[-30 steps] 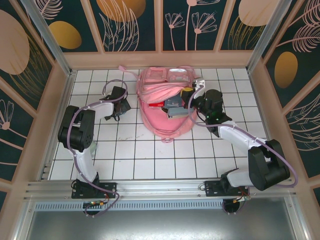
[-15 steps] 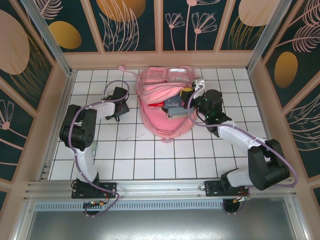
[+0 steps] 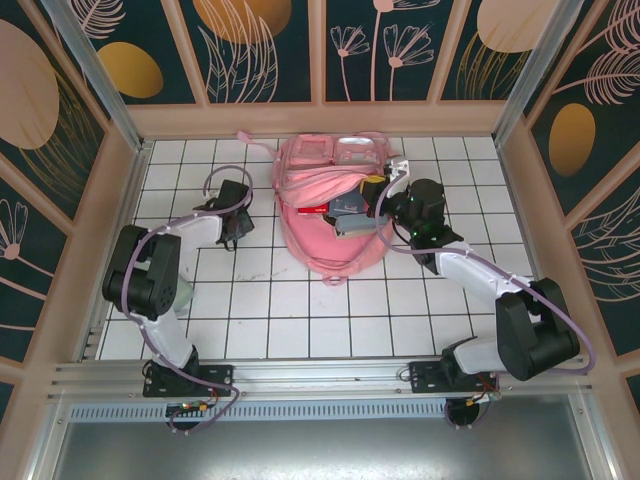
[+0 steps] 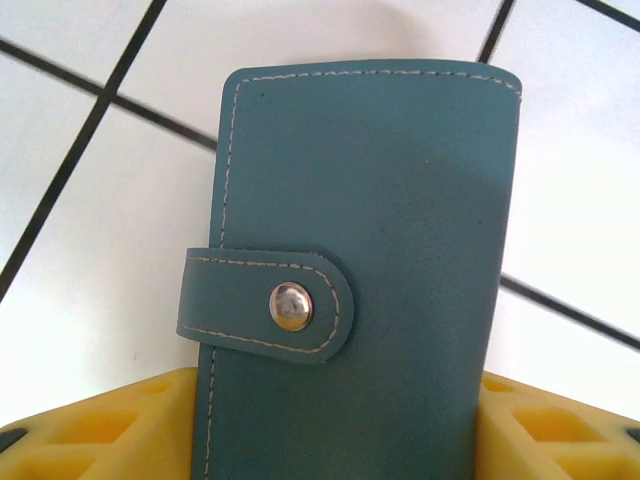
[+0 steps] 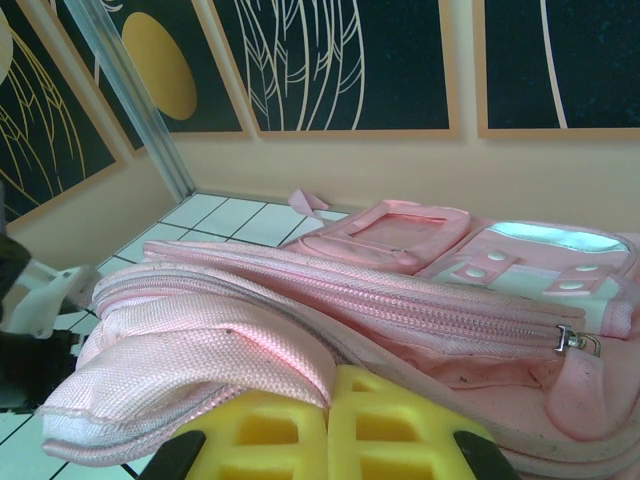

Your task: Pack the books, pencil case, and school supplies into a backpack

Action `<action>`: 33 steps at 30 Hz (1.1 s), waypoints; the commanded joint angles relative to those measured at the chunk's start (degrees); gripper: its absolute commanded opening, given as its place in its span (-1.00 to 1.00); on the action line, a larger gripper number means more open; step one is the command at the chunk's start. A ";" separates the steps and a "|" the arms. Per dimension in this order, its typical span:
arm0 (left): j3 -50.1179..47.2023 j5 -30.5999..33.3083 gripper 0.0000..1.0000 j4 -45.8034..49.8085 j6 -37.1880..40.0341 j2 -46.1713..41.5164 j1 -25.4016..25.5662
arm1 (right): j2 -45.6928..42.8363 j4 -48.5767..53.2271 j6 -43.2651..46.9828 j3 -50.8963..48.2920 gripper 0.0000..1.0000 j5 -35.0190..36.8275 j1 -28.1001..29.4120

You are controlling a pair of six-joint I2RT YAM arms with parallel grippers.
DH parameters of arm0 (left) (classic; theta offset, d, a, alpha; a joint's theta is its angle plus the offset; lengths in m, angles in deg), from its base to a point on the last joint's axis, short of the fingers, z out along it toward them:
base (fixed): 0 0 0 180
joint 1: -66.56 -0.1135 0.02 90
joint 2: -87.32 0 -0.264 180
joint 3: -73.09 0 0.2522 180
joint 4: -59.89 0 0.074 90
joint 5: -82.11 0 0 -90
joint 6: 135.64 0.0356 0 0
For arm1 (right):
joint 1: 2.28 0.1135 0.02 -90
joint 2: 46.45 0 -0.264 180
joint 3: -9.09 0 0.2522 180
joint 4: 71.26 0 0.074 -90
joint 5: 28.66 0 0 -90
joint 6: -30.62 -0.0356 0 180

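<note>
- Your left hand [image 4: 335, 440] clamps the small teal leather snap-case [image 4: 370, 200] by both long edges.
- Your right hand [image 5: 327, 425], shut, pinches the pink fabric backpack [image 5: 400, 300] flap.

Bright even light, soft shadows, sharp focus

The teal snap case [image 4: 360, 250] is running off the bottom edge of the left wrist view. The left gripper's yellow fingers [image 4: 100, 430] are showing only their tops there (whether they are pressing its sides cannot be told). From above, the left gripper [image 3: 231, 236] is covering that case, toward the far left corner of the table [image 3: 300, 320]. The backpack [image 5: 400, 300] is running past the right wrist view's right edge, its fabric overlapping the right gripper's fingers [image 5: 400, 440]. The books [image 3: 350, 208] in its mouth are lying half buried.
</note>
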 commanded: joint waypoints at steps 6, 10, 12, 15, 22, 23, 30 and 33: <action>-7.77 -6.39 0.20 2.34 -0.38 -16.22 5.46 | 0.62 -4.55 -1.03 2.58 -1.00 0.05 0.80; -10.56 -9.10 0.19 1.65 -3.01 -21.78 9.76 | 0.45 -4.57 -1.25 2.59 -1.00 -0.05 0.82; -11.16 -9.23 0.20 1.23 -5.22 -23.74 12.75 | 0.36 -4.57 -1.37 2.53 -1.00 -0.05 0.81; -11.18 -9.96 0.20 0.06 -8.76 -24.85 16.98 | 0.19 -4.49 -1.53 2.54 -1.00 -0.05 0.88; -8.71 -11.46 0.21 -5.39 -16.82 -20.58 25.77 | -0.41 -4.42 -1.49 2.50 -1.00 0.04 1.06; -8.01 -11.59 0.21 -6.35 -17.61 -19.46 26.76 | -0.50 -4.49 -1.46 2.41 -1.00 0.11 1.06; -2.14 -9.44 0.23 -9.69 -21.47 -13.45 28.99 | -0.43 -4.66 -1.54 2.41 -1.00 0.04 1.19; 0.79 -6.76 0.29 -9.04 -22.06 -11.25 28.97 | -0.43 -4.66 -1.54 2.40 -1.00 0.04 1.15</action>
